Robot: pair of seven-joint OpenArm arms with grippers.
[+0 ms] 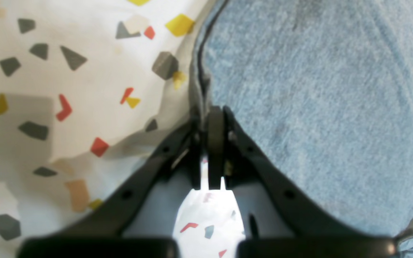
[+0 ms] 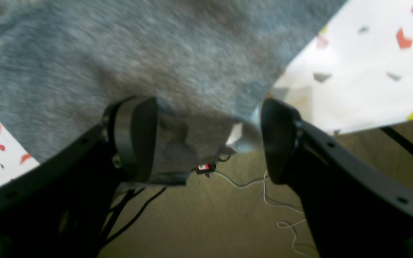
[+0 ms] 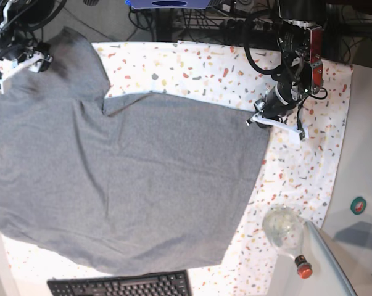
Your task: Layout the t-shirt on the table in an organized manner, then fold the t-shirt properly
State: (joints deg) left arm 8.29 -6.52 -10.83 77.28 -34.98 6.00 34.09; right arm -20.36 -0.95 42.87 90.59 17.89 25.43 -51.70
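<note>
Grey t-shirt (image 3: 124, 179) spread across most of the speckled tabletop (image 3: 309, 172). Left end effector (image 1: 212, 132) pinching the t-shirt's edge between pressed-together fingers. Right end effector (image 2: 206, 139) spread wide at the sleeve corner over the tabletop's edge, gripping nothing.

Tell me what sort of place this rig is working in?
Likely a lab or office workbench: a speckled table holding the t-shirt, a keyboard at its near edge, cables tangled behind it.

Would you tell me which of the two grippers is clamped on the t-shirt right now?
The left gripper, shut on the t-shirt edge; the right gripper stands open.
</note>
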